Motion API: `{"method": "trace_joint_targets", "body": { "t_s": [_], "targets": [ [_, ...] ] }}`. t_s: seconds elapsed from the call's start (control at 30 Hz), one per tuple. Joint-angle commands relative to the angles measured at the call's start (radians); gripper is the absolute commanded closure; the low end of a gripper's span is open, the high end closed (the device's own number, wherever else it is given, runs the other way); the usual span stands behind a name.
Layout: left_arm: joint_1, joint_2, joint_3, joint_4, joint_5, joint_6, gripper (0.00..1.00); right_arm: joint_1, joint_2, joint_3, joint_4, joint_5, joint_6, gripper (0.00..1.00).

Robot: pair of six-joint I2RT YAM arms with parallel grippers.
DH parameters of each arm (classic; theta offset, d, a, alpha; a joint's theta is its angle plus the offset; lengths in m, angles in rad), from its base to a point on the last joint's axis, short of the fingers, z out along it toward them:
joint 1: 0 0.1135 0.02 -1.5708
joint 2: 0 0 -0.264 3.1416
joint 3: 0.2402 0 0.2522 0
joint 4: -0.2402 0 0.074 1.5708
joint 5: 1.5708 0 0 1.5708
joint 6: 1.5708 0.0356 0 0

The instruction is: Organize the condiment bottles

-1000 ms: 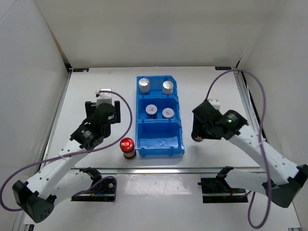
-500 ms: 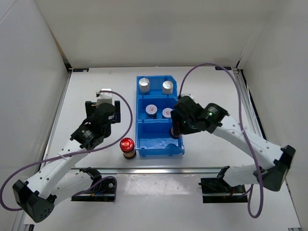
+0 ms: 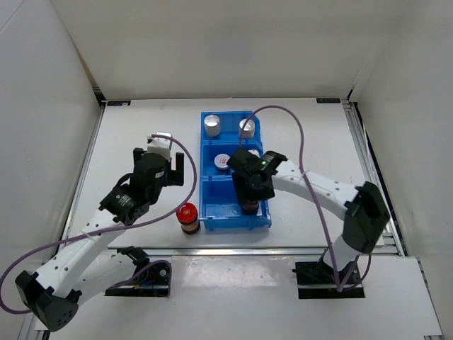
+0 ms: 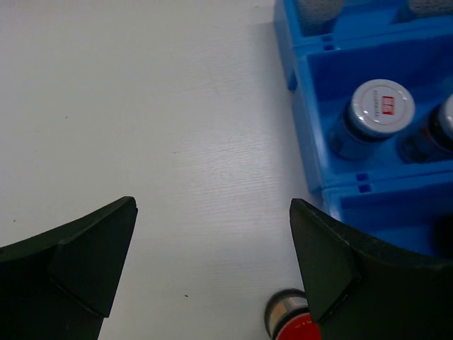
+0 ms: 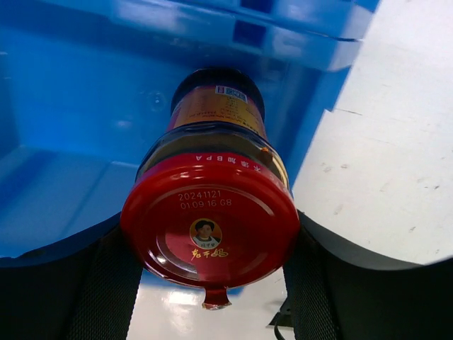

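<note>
The right hand (image 3: 249,190) is clamped on a red-capped dark jar (image 5: 210,212), its fingers flanking the jar at the cap. Its wrist view shows the jar's base down inside the blue bin (image 3: 207,207), close to a wall, though contact with the floor cannot be told. The top view places it in the nearest compartment. Beyond this hand there is one white-lidded jar (image 3: 223,162) in the middle compartment and two silver-capped bottles (image 3: 212,125) in the farthest. Only the left wrist view catches the second white-lidded jar (image 4: 442,124), at its frame edge. The left hand (image 4: 205,262) stands wide open and empty above the worktop (image 4: 141,106). The other red-capped jar (image 4: 294,322) stands just beside its right finger, on the wrist side.
</note>
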Motion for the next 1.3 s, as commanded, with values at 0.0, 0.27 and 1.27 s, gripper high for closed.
{"method": "trace_joint_targets", "body": {
  "t_s": [0.0,0.27,1.27],
  "targets": [
    [0.003,-0.042,0.001,0.014,0.159,0.006,0.0,0.004,0.036,0.045,0.039,0.007,0.018,0.93],
    [0.003,0.026,0.082,-0.233,0.36,-0.249,0.0,0.004,0.058,0.054,0.03,0.01,0.03,0.2],
    [-0.204,0.174,0.089,-0.552,0.23,-0.636,0.0,-0.005,-0.406,-0.068,-0.002,0.214,-0.022,0.0]
  ]
}}
